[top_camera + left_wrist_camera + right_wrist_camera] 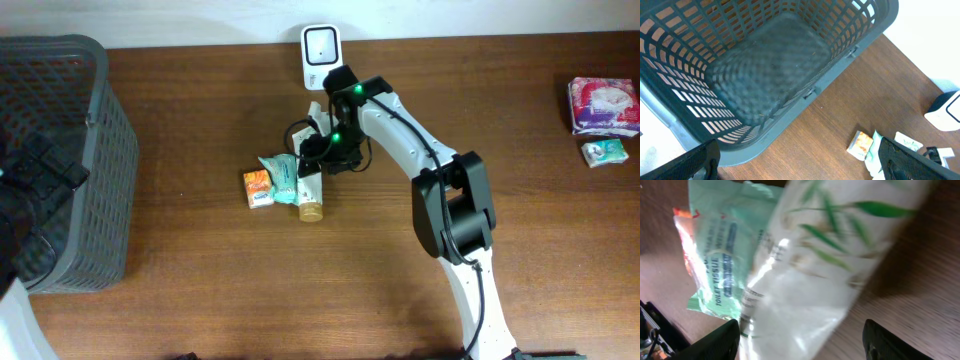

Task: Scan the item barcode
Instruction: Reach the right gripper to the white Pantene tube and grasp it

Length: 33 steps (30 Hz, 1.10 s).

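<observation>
A white tube with green leaf print and a gold cap (311, 192) lies on the table beside a green tissue pack (280, 171) and a small orange box (258, 188). The white barcode scanner (320, 52) stands at the table's back edge. My right gripper (326, 156) is low over the tube. In the right wrist view the tube (810, 275) fills the space between the open fingers of my right gripper (801, 336), with a gap on the right side. My left gripper (800, 161) hangs open and empty above the basket's rim.
A grey mesh basket (95, 120) stands at the left, its inside bare in the left wrist view (850, 50). A pink pack (604, 104) and a small green pack (605, 152) lie at the far right.
</observation>
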Each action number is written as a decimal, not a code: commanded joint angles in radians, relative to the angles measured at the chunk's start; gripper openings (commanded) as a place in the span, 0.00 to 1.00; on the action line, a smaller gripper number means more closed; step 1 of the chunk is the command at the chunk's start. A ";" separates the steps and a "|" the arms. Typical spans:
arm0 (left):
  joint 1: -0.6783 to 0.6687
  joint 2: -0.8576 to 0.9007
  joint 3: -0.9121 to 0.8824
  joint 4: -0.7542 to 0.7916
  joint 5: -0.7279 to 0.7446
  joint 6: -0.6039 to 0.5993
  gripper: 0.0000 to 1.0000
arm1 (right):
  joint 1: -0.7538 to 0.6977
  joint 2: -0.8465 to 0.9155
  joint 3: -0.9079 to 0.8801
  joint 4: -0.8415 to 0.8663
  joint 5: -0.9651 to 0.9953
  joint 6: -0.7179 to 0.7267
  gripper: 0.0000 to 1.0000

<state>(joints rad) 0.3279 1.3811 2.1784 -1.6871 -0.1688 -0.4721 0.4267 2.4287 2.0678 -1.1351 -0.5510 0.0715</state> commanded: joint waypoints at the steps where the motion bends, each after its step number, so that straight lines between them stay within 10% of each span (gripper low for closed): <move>1: 0.005 -0.002 0.000 -0.001 -0.004 -0.009 0.99 | 0.012 0.020 -0.016 0.011 -0.006 -0.003 0.73; 9: 0.005 -0.002 0.000 -0.001 -0.004 -0.009 0.99 | 0.021 0.039 -0.039 0.049 0.005 0.020 0.72; 16: 0.005 -0.002 0.000 -0.001 -0.004 -0.009 0.99 | 0.010 0.035 -0.024 0.024 0.044 0.020 0.04; 25: 0.005 -0.002 0.000 -0.001 -0.004 -0.009 0.99 | 0.006 0.011 0.252 -0.371 0.844 0.334 0.04; 33: 0.005 -0.002 0.000 -0.001 -0.004 -0.009 0.99 | 0.005 0.014 -0.027 -0.298 1.097 0.468 0.09</move>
<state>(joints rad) 0.3279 1.3811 2.1784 -1.6882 -0.1688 -0.4725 0.4316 2.4535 2.1143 -1.4509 0.4454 0.4942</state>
